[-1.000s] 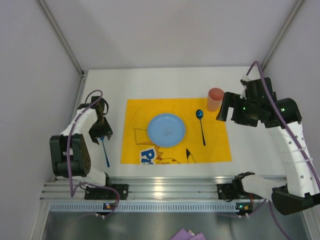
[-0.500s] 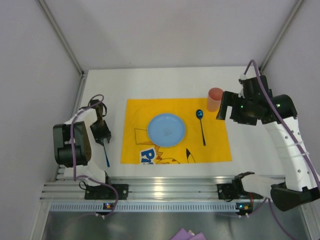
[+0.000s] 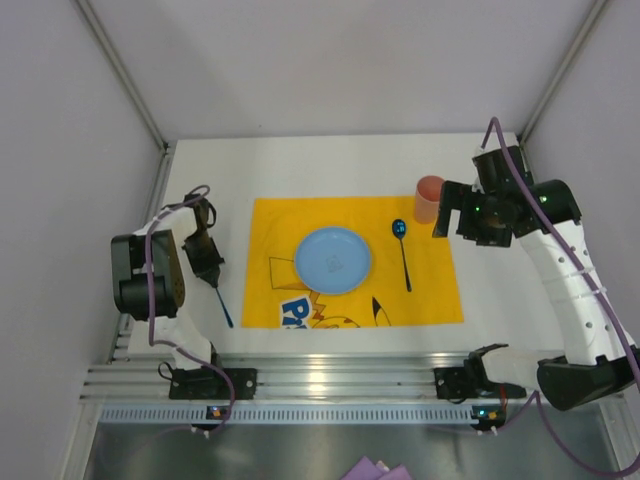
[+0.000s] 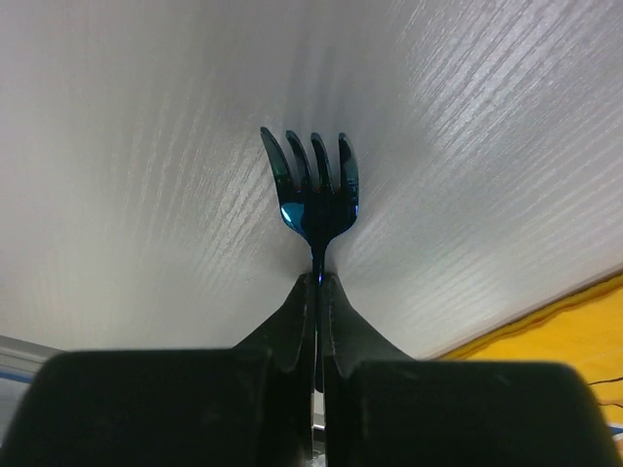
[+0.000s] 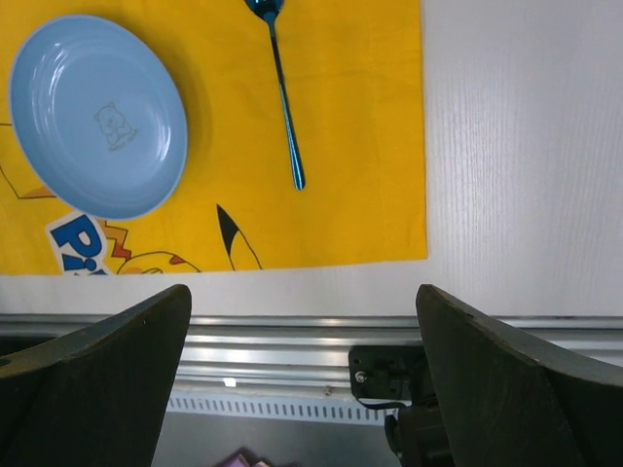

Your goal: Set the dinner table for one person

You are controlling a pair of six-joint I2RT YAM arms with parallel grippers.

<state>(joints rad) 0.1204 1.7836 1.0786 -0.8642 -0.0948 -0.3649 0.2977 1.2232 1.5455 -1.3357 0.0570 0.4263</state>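
Left hand (image 4: 318,284) clamps the fork (image 4: 313,185) at its neck, tines over bare bench (image 4: 146,146) left of the mat (image 3: 430,290). Right hand (image 5: 302,297) hangs open near the cup (image 3: 431,197). You are at fork pickup; next, place it left of the plate (image 3: 333,260).

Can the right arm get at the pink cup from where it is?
Probably yes: the right hand is open, close beside the pink cup, with nothing visible between them.
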